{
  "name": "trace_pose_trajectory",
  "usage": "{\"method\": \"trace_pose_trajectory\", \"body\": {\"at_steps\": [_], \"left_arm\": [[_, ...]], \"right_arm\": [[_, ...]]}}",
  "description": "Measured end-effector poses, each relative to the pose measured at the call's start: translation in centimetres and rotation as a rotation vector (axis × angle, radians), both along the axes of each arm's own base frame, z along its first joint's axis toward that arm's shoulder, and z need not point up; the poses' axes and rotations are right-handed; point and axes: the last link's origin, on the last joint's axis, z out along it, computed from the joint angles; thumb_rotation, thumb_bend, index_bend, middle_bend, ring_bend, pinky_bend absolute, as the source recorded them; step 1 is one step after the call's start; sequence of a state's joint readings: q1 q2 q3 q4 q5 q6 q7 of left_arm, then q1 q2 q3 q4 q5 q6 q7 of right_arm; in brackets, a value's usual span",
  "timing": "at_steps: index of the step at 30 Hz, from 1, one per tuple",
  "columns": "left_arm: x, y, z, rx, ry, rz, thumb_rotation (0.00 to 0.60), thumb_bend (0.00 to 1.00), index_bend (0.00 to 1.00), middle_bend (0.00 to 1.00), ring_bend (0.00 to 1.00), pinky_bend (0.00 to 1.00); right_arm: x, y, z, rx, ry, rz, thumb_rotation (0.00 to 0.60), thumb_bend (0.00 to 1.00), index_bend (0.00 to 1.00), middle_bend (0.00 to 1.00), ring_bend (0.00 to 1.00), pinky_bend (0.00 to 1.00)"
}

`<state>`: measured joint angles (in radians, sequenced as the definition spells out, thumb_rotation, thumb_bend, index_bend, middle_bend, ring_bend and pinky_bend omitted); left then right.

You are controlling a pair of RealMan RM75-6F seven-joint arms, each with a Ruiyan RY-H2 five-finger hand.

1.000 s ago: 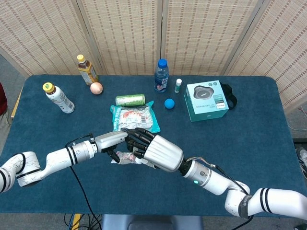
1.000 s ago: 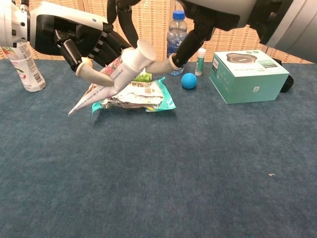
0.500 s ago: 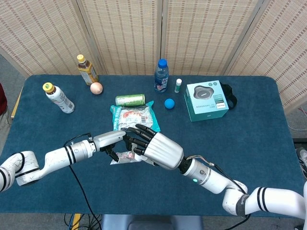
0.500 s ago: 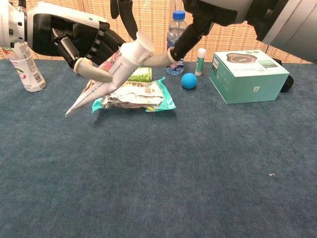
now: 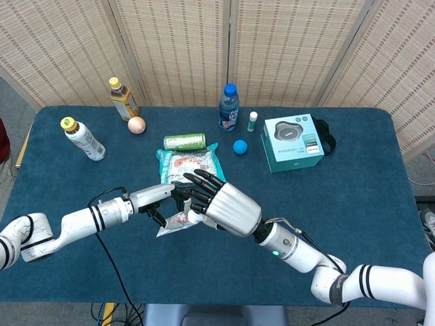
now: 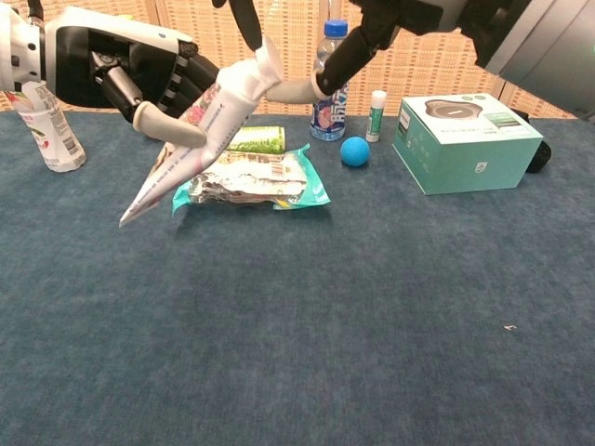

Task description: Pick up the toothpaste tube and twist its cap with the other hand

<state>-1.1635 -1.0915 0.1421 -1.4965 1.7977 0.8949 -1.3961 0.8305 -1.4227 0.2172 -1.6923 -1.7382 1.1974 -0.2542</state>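
The white toothpaste tube (image 6: 191,149) hangs tilted above the blue table (image 6: 325,325), crimped end low at the left, white cap (image 6: 265,74) high at the right. My left hand (image 6: 139,79) grips the tube's middle from the left. From the top right, my right hand (image 6: 409,19) reaches in and pinches the cap between a light fingertip (image 6: 296,90) and a dark finger above. The head view shows the tube (image 5: 173,223) peeking out below my left hand (image 5: 160,197) and my right hand (image 5: 221,204), which leaves the cap in view.
A snack packet (image 6: 256,181) and a green can (image 6: 257,139) lie just behind the tube. Further back stand a water bottle (image 6: 330,79), a glue stick (image 6: 376,116), a blue ball (image 6: 354,150) and a teal box (image 6: 469,139). A white bottle (image 6: 42,125) stands at the far left.
The right hand has risen slightly and tilted the tube steeper, so the cap sits higher. The right hand's fingers have shifted around the cap.
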Motion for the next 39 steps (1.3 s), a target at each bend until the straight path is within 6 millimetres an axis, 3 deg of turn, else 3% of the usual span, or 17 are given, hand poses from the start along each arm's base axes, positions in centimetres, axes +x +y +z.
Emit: {"method": "trace_pose_trajectory", "body": {"at_steps": [22, 39], "left_arm": [[-0.4, 1.0, 0.8, -0.096, -0.122, 0.135, 0.6, 0.53, 0.61, 0.68, 0.43, 0.36], [-0.5, 1.9, 1.0, -0.123, -0.146, 0.168, 0.6, 0.54, 0.61, 0.68, 0.43, 0.36]], "right_arm": [[-0.1, -0.6, 0.6, -0.135, -0.079, 0.033, 0.6, 0.17, 0.69, 0.36, 0.1, 0.17], [-0.6, -0.9, 1.4, -0.132, -0.092, 0.017, 0.6, 0.2, 0.69, 0.36, 0.1, 0.17]]}}
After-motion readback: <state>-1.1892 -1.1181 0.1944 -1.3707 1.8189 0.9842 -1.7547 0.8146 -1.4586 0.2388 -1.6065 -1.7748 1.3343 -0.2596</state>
